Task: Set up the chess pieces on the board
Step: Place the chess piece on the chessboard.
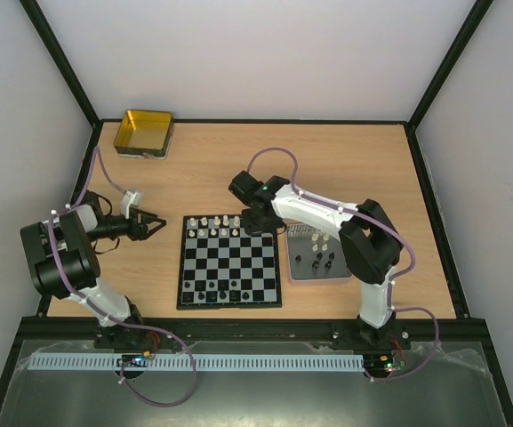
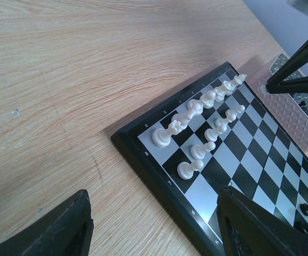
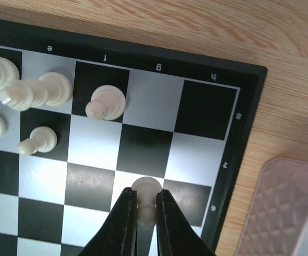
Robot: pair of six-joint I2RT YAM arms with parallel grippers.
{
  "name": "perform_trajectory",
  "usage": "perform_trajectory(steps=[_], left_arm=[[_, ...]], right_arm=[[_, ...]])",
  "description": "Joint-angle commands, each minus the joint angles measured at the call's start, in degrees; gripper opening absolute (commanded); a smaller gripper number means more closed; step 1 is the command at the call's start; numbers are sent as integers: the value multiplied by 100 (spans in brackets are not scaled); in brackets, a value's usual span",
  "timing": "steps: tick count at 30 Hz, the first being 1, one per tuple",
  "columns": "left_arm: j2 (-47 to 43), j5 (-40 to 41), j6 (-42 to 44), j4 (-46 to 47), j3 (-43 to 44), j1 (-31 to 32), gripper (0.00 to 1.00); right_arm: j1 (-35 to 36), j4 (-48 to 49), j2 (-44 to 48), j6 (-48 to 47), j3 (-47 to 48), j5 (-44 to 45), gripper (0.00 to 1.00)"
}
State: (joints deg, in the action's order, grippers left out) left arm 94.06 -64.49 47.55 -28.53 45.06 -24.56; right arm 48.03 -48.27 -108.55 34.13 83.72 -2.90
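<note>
- Black-fingered and pointing down, the right gripper (image 3: 145, 196) is clamped on a small white plastic pawn (image 3: 145, 185), pinched low on its stem.
- The pawn hangs over the far right corner of the flat black-and-grey checked chessboard (image 3: 143, 50), near the g file around the sixth and seventh ranks. I cannot tell whether its base touches.
- To place it well, I would centre it on a free seventh-rank square, lower it straight, and part the fingers only once the base sits flat.
- The lift afterwards should be vertical, as a taller white piece (image 3: 107, 102) stands close on the back rank.
- More pieces wait on the silver-grey square tray (image 1: 340, 271) beside the board.
- The left gripper (image 1: 156, 222) hovers over the wooden table (image 1: 345, 169) with its jaws apart and empty, left of the board.
</note>
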Motion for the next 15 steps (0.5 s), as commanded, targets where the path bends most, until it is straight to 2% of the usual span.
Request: perform_trajectory(steps=[1,15], left_arm=[[117,-233,244,-203,139,-54,64],[234,-334,507,-476,249,-124,65]], right_arm=[[37,26,-214,32,356,-151,7],[172,119,-743,-12,669,-343,7]])
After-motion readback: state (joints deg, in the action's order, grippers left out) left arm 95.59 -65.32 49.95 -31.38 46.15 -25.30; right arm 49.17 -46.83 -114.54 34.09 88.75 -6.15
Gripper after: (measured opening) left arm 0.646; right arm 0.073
